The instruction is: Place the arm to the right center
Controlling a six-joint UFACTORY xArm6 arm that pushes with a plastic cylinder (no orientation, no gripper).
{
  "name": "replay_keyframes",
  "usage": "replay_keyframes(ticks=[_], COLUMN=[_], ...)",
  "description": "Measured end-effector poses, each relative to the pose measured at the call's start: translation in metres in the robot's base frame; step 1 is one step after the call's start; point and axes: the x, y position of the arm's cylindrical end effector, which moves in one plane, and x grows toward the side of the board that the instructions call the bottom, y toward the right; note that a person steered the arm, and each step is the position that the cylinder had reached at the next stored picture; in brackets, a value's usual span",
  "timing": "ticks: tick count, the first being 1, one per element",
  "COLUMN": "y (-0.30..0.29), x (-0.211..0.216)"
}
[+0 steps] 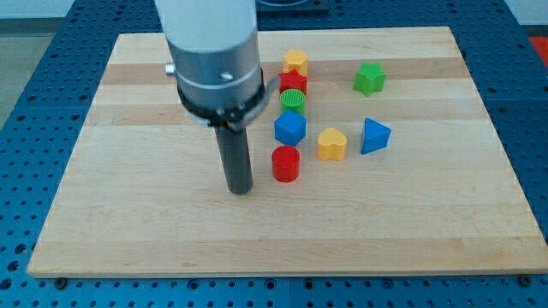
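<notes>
My tip [240, 189] rests on the wooden board [128, 214], left of centre. It is just to the left of the red cylinder [286, 163], with a small gap between them. Above that cylinder stand a blue cube [289, 128], a green cylinder [293, 100], a red block [294, 83] and a yellow block [296, 62] in a rough column. A yellow heart block [331, 144] and a blue triangular block [374, 135] lie to the view's right. A green star block [370, 78] is at the upper right.
The arm's grey and white body [214, 60] hangs over the board's upper left part and hides the surface behind it. A blue perforated table [26, 103] surrounds the board.
</notes>
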Motion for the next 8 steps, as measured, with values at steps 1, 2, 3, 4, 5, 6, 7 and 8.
replay_keyframes(ticks=[1,2,3,4,5,6,7,8], y=[0.007,0.031,0.031,0.049,0.049,0.049,0.085,0.162], x=[0.006,-0.010,-0.010,-0.019,-0.020,-0.017,0.025,0.049])
